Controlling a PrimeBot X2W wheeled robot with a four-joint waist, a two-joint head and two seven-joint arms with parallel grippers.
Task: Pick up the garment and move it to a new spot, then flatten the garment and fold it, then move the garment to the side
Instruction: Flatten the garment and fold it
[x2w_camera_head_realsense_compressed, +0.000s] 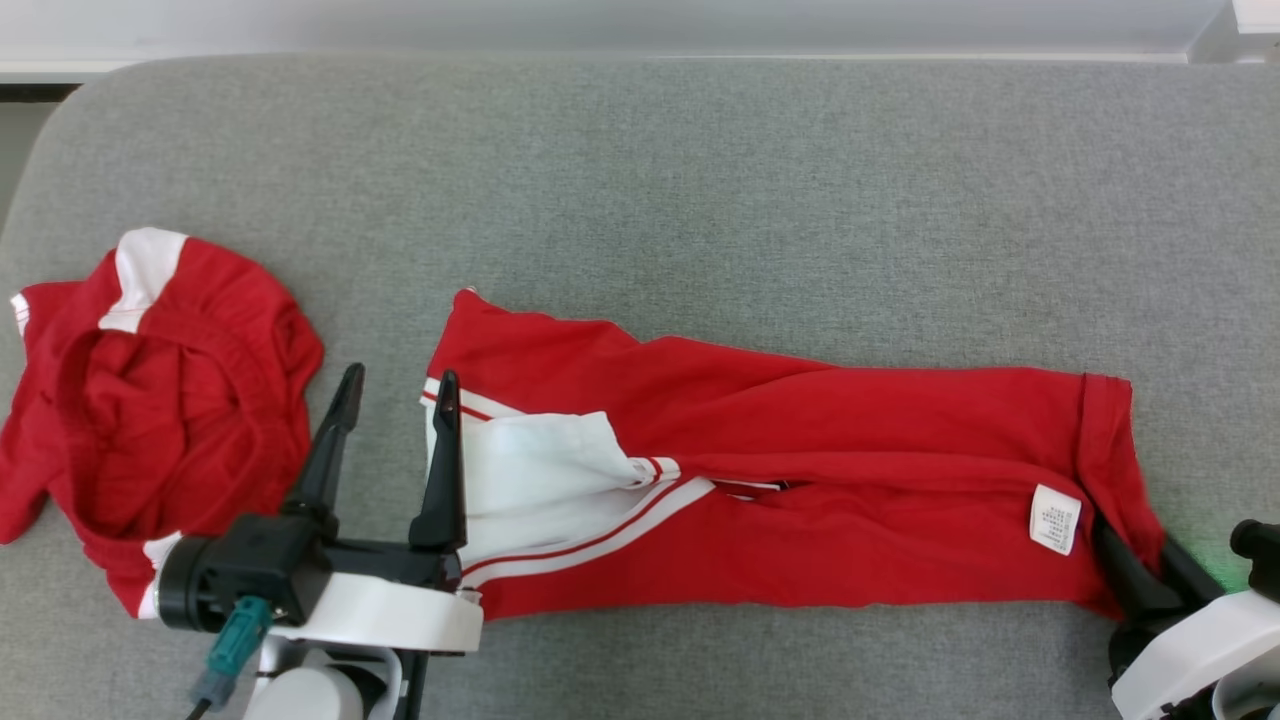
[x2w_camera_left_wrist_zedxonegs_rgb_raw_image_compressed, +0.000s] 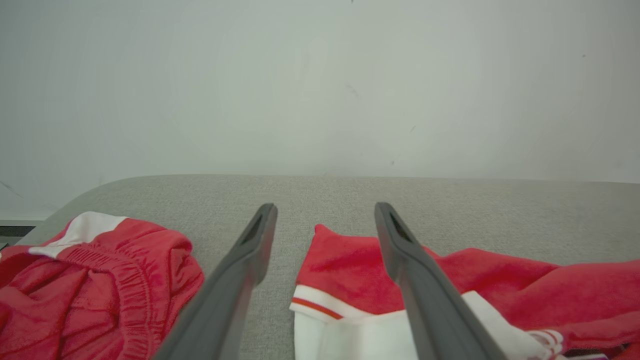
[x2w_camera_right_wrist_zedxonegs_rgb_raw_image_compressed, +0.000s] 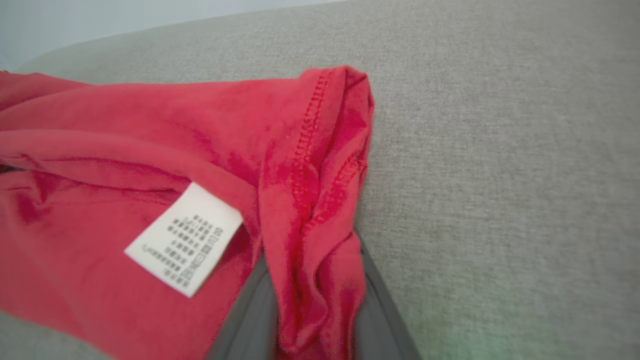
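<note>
The garment (x2w_camera_head_realsense_compressed: 800, 440), red with white panels and stripes, lies stretched left to right across the grey padded surface (x2w_camera_head_realsense_compressed: 700, 180). My left gripper (x2w_camera_head_realsense_compressed: 400, 375) is open at its left end, one finger over the white striped corner (x2w_camera_left_wrist_zedxonegs_rgb_raw_image_compressed: 350, 260) and the other over bare surface. My right gripper (x2w_camera_head_realsense_compressed: 1140, 565) is at the right hem, beside the white care label (x2w_camera_head_realsense_compressed: 1055, 518). In the right wrist view a bunched fold of the hem (x2w_camera_right_wrist_zedxonegs_rgb_raw_image_compressed: 320, 210) fills the gap between the two grey fingers (x2w_camera_right_wrist_zedxonegs_rgb_raw_image_compressed: 250, 310), whose tips are hidden by the cloth.
A second red and white piece of clothing (x2w_camera_head_realsense_compressed: 150, 400) lies crumpled at the left edge, just left of my left gripper. Bare grey surface extends behind the garment to the pale wall (x2w_camera_left_wrist_zedxonegs_rgb_raw_image_compressed: 320, 75) and to its right.
</note>
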